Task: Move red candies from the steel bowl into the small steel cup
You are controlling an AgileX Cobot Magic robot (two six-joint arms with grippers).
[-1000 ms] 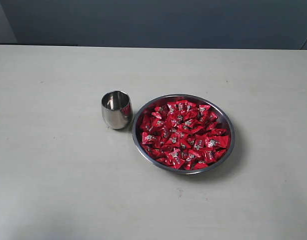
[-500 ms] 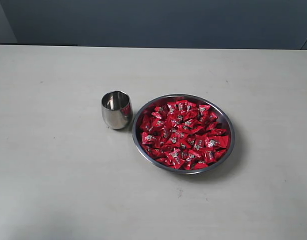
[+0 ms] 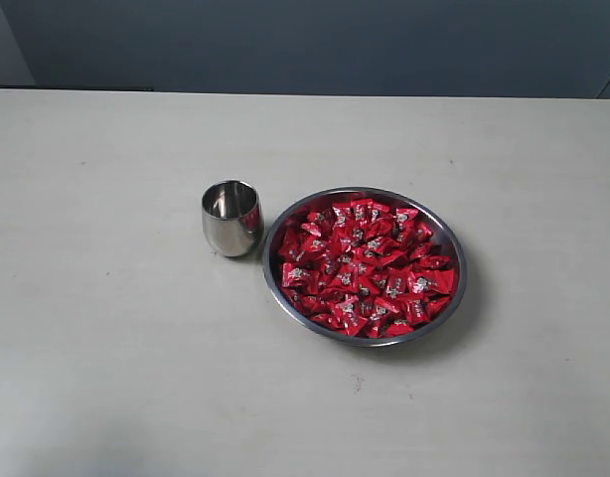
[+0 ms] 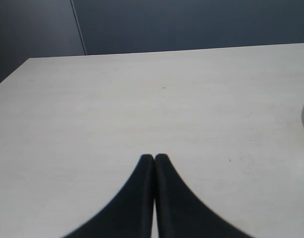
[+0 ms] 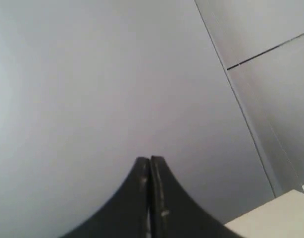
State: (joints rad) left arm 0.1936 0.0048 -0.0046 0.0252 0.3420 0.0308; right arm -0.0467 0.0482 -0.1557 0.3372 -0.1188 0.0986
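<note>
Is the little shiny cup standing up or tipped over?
Standing up. The small steel cup rests on its base on the table, round mouth facing up, beside the steel bowl.

Exterior view: high and oblique, facing down across the table (image 3: 106,378) toward a dark wall (image 3: 305,45). Left wrist view: low over the same tabletop, the small steel cup (image 3: 231,219) clipped at frame right. Right wrist view: tilted up at a grey wall (image 5: 92,74), table corner lower right.
</note>
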